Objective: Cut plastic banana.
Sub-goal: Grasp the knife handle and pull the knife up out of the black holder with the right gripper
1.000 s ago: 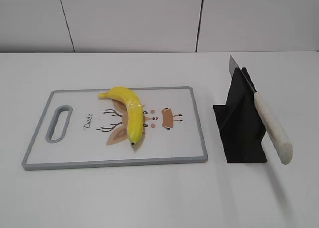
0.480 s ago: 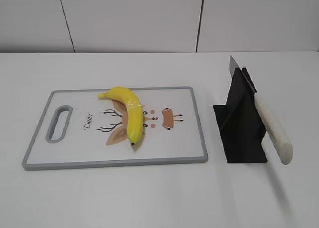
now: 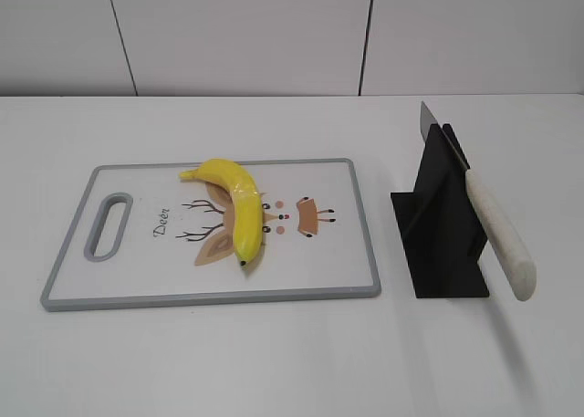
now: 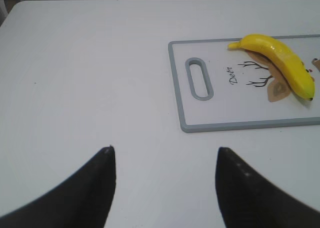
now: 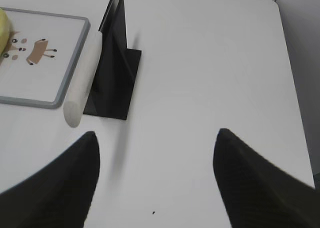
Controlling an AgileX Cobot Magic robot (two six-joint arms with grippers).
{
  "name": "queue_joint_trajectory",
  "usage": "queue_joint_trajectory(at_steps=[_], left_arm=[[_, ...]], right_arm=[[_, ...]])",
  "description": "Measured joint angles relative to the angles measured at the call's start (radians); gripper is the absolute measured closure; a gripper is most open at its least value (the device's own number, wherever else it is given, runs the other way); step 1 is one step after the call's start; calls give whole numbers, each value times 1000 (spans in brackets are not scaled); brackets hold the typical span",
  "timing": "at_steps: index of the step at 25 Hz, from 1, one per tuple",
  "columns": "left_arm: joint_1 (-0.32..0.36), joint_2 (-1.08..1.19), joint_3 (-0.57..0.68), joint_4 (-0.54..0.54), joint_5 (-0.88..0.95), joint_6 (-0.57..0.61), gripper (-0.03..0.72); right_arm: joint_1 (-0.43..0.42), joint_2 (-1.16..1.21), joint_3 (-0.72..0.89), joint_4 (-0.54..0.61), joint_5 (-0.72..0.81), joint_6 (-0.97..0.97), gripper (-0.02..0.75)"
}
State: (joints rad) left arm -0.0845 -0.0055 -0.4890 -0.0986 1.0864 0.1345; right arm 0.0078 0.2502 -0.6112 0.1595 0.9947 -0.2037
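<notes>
Plastic banana (image 3: 237, 206) is lying on the white cutting board (image 3: 128, 285) w/ the grey rim, roughly mid-board, right on top of the deer cartoon printed there. Stem end points toward the far left, dark tip toward the near edge, so it curves diagonally across the print. In one piece as far as I can see. Board's got a slot handle on its left end and the word "Deer" next to it. Off to the right of the board, not touching it, there's a black knife stand (image 3: 444, 230) w/ a knife (image 3: 497, 230) slotted in, pale handle sticking out toward the front and tilted down, blade tip poking up at the back. Everything sits on a plain white table (image 3: 274, 362). Left gripper (image 4: 162, 160) hangs over bare table, in front of the board near its left end, fingers spread wide, nothing between them. Right gripper (image 5: 155, 145) same deal, spread wide and empty, over bare table near the stand.
</notes>
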Motion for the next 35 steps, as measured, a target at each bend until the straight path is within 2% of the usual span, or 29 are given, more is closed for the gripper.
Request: queue_joint_trajectory(at_steps=[7,15,20,25,35], left_arm=[[0,0,0,0,0,0,95],[0,0,0,0,0,0,95],[0,0,0,0,0,0,98],[0,0,0,0,0,0,97],[0,0,0,0,0,0,99]], right_arm=[[19,255,-58,8,-85,42,192],[193,520,-185,-11,-59,110,192],[260,715,-289,-18,2,228,192],[312,875,-356,-15,56,261,192],[338,1085,-394,4,56,264,192]])
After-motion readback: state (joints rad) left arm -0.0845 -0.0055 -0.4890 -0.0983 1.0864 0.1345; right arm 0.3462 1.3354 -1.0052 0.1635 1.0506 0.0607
